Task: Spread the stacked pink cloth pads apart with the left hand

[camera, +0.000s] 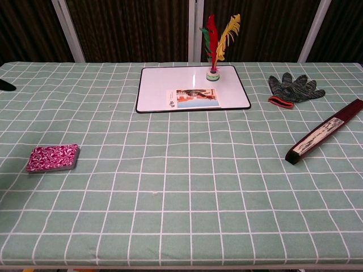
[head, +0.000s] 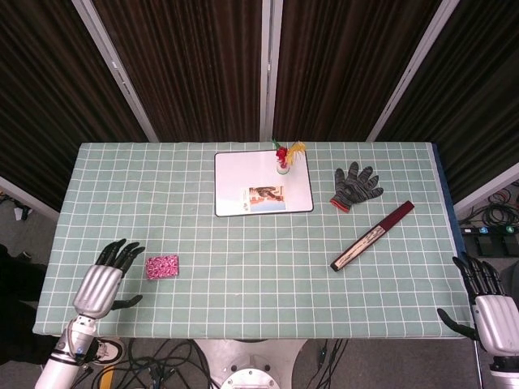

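The stack of pink cloth pads [head: 162, 267] lies flat on the near-left part of the green checked tablecloth [head: 243, 243], with the left hand [head: 103, 281] just beside it on the left, fingers spread and holding nothing, fingertips close to the stack but apart from it. Open cloth lies between hand and pads. The right hand [head: 491, 312] hangs off the table's near-right corner, fingers apart and empty. Well away across the table sit a whiteboard [head: 263, 194] carrying a small picture card [head: 265, 195] and a feathered shuttlecock [head: 283, 157], a grey knit glove [head: 355, 185] and a closed folding fan [head: 372, 236].
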You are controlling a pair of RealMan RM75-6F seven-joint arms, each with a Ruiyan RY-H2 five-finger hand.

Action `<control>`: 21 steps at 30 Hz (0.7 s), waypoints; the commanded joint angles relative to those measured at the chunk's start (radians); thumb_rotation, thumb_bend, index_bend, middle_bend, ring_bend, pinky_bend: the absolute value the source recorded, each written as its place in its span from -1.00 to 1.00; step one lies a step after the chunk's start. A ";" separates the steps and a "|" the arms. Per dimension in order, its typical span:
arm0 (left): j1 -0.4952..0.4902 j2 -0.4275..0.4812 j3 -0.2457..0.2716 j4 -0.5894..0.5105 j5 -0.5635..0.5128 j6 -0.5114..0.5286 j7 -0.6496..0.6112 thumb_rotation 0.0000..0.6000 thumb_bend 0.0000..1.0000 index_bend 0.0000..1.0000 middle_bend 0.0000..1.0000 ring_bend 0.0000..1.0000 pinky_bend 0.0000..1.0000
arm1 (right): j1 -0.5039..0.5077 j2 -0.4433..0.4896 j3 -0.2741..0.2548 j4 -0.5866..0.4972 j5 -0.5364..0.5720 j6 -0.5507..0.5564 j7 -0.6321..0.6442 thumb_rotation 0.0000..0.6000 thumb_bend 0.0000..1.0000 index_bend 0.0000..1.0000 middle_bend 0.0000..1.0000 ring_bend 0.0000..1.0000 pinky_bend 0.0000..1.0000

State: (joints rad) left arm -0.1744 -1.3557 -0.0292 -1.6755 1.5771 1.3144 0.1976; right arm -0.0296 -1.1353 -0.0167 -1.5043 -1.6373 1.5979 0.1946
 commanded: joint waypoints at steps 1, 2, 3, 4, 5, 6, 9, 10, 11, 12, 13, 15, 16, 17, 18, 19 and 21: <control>-0.034 -0.026 -0.010 0.031 -0.021 -0.045 -0.013 1.00 -0.82 -0.74 -0.75 -1.00 -0.80 | 0.001 -0.001 0.000 0.003 0.003 -0.003 0.000 1.00 -0.79 -1.00 -1.00 -1.00 -1.00; -0.040 -0.032 -0.012 0.034 -0.029 -0.054 -0.014 1.00 -0.81 -0.74 -0.75 -1.00 -0.80 | 0.001 -0.002 0.000 0.005 0.004 -0.004 0.001 1.00 -0.79 -1.00 -1.00 -1.00 -1.00; -0.047 -0.038 -0.012 0.035 -0.039 -0.068 -0.018 1.00 -0.81 -0.74 -0.75 -1.00 -0.80 | 0.001 -0.003 0.001 0.007 0.008 -0.006 0.003 1.00 -0.79 -1.00 -1.00 -1.00 -1.00; -0.052 -0.042 -0.012 0.035 -0.047 -0.077 -0.021 1.00 -0.82 -0.74 -0.75 -1.00 -0.80 | 0.001 -0.003 0.002 0.007 0.010 -0.008 0.004 1.00 -0.79 -1.00 -1.00 -1.00 -1.00; -0.058 -0.045 -0.013 0.034 -0.053 -0.086 -0.024 1.00 -0.81 -0.74 -0.75 -1.00 -0.80 | 0.002 -0.002 0.002 0.007 0.013 -0.010 0.005 1.00 -0.79 -1.00 -1.00 -1.00 -1.00; -0.065 -0.050 -0.013 0.037 -0.059 -0.096 -0.022 1.00 -0.81 -0.74 -0.75 -1.00 -0.80 | 0.002 -0.001 0.002 0.007 0.014 -0.012 0.004 1.00 -0.79 -1.00 -1.00 -1.00 -1.00; -0.086 -0.065 -0.015 0.049 -0.073 -0.124 -0.009 1.00 -0.81 -0.74 -0.75 -1.00 -0.80 | 0.004 0.000 0.003 0.004 0.019 -0.019 -0.007 1.00 -0.79 -1.00 -1.00 -1.00 -1.00; -0.093 -0.070 -0.016 0.053 -0.079 -0.134 -0.008 1.00 -0.81 -0.74 -0.75 -1.00 -0.80 | 0.005 0.000 0.003 0.002 0.021 -0.022 -0.011 1.00 -0.79 -1.00 -1.00 -1.00 -1.00; -0.101 -0.077 -0.017 0.058 -0.085 -0.145 -0.010 1.00 -0.81 -0.74 -0.75 -0.99 -0.80 | 0.005 0.001 0.003 -0.001 0.023 -0.023 -0.015 1.00 -0.79 -1.00 -1.00 -1.00 -1.00; -0.112 -0.086 -0.020 0.066 -0.093 -0.160 -0.011 1.00 -0.81 -0.74 -0.75 -0.99 -0.80 | 0.005 0.000 0.004 -0.004 0.024 -0.025 -0.021 1.00 -0.79 -1.00 -1.00 -1.00 -1.00; -0.120 -0.093 -0.023 0.074 -0.102 -0.171 -0.011 1.00 -0.81 -0.74 -0.75 -0.98 -0.80 | 0.005 -0.001 0.004 -0.006 0.025 -0.025 -0.025 1.00 -0.79 -1.00 -1.00 -1.00 -1.00; -0.137 -0.109 -0.030 0.089 -0.121 -0.195 -0.009 1.00 -0.81 -0.74 -0.75 -0.98 -0.80 | 0.004 -0.004 0.004 -0.011 0.023 -0.022 -0.036 1.00 -0.79 -1.00 -1.00 -1.00 -1.00; -0.144 -0.115 -0.032 0.094 -0.127 -0.203 -0.007 1.00 -0.81 -0.74 -0.75 -0.98 -0.80 | 0.003 -0.004 0.003 -0.013 0.021 -0.019 -0.039 1.00 -0.79 -1.00 -1.00 -1.00 -1.00; -0.151 -0.119 -0.034 0.099 -0.133 -0.210 -0.004 1.00 -0.81 -0.74 -0.75 -0.98 -0.80 | 0.002 -0.004 0.003 -0.014 0.020 -0.017 -0.041 1.00 -0.79 -1.00 -1.00 -1.00 -1.00; -0.158 -0.124 -0.037 0.105 -0.141 -0.218 0.000 1.00 -0.81 -0.74 -0.75 -0.98 -0.80 | 0.001 -0.004 0.003 -0.016 0.019 -0.014 -0.044 1.00 -0.79 -1.00 -1.00 -1.00 -1.00; -0.163 -0.127 -0.039 0.110 -0.149 -0.225 0.003 1.00 -0.81 -0.74 -0.75 -0.98 -0.79 | 0.000 -0.003 0.004 -0.017 0.019 -0.013 -0.045 1.00 -0.79 -1.00 -1.00 -1.00 -1.00; -0.174 -0.129 -0.040 0.118 -0.169 -0.243 0.007 1.00 -0.81 -0.74 -0.75 -0.98 -0.75 | -0.001 -0.001 0.005 -0.018 0.021 -0.012 -0.043 1.00 -0.79 -1.00 -1.00 -1.00 -1.00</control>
State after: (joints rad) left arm -0.3403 -1.4813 -0.0667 -1.5634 1.4196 1.0826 0.2005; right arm -0.0300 -1.1362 -0.0120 -1.5223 -1.6163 1.5862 0.1510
